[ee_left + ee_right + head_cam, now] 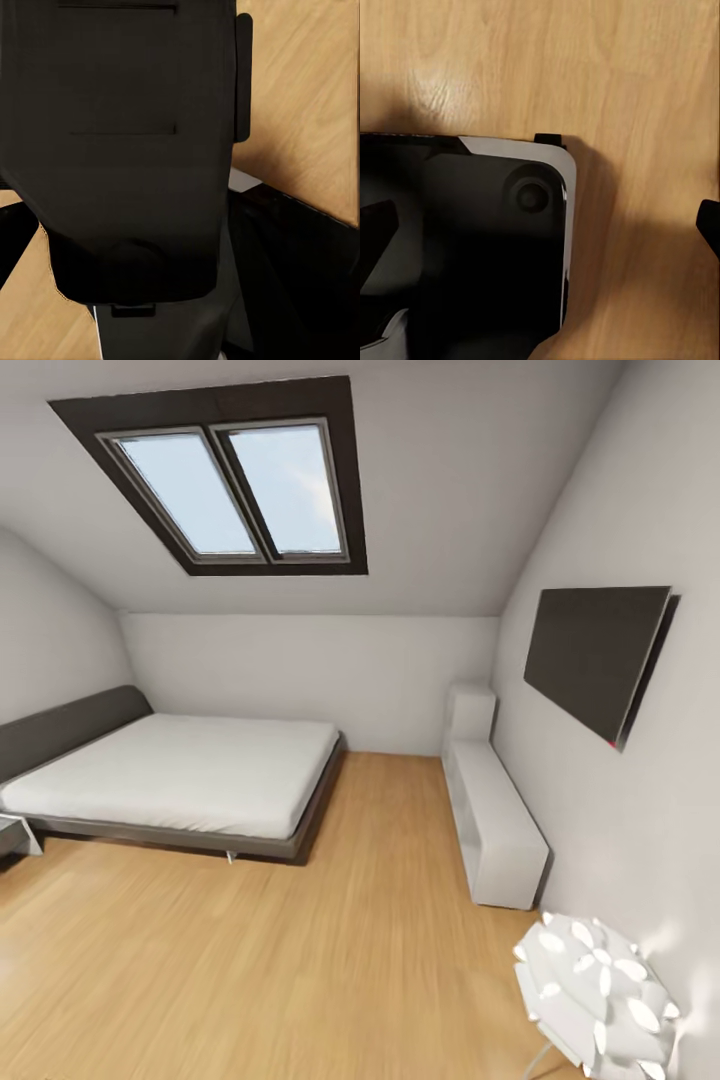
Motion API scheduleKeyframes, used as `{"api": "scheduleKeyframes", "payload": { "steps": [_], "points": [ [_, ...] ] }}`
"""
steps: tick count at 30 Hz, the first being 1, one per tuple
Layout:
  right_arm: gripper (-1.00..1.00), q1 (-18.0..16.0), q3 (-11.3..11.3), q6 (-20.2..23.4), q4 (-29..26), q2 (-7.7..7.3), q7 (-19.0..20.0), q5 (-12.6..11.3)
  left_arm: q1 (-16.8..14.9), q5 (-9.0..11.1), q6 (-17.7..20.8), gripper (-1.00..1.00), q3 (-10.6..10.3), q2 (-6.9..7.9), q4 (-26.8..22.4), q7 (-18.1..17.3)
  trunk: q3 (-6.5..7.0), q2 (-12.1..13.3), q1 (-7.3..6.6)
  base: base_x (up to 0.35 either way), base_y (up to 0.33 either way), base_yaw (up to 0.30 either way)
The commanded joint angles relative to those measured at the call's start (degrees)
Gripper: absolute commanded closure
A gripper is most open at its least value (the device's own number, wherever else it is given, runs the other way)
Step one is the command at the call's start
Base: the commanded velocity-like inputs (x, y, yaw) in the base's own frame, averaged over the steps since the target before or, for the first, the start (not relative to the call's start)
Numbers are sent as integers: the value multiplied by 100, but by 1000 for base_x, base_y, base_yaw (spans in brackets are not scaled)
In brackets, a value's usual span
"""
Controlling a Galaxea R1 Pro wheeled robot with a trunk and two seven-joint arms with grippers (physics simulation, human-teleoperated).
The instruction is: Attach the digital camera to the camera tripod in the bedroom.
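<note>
The bedroom is seen from the head view: a light wood plank floor [250,950], pale grey walls and a sloped ceiling carrying a dark-framed double skylight [235,490]. A grey bed [180,775] with a pale mattress is set against the left wall, its dark headboard along that wall. A low white cabinet [495,825] is placed along the right wall, with a taller white block at its far end. Above it a dark flat panel [595,660] is mounted on the right wall. A white petal-shaped lamp [595,1000] is seen at the lower right corner. In the left wrist view, dark robot bodywork [127,150] is seen close up over the wood floor; in the right wrist view, a black, white-edged robot part [472,240] lies over the floor. The state of the fingers of either arm cannot be told. The digital camera and camera tripod cannot be located from these views.
</note>
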Motion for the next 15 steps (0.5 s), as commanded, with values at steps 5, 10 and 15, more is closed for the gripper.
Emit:
{"api": "scheduleKeyframes", "payload": {
  "steps": [5,10,15],
  "points": [
    [-100,-2,-53,-34,18,-6,12,41,-2,52,-23,100,-5,0,-1,20,-2,-3,5,323,-83,274],
    [-100,-3,-54,-35,18,-7,14,42,-2,57,-33,100,-5,-1,-1,20,-2,-3,5,323,-83,275],
    [-100,-3,-49,-34,18,-7,16,42,-2,59,-44,100,-4,1,-1,22,-2,-3,5,323,-82,275]
  ]
}}
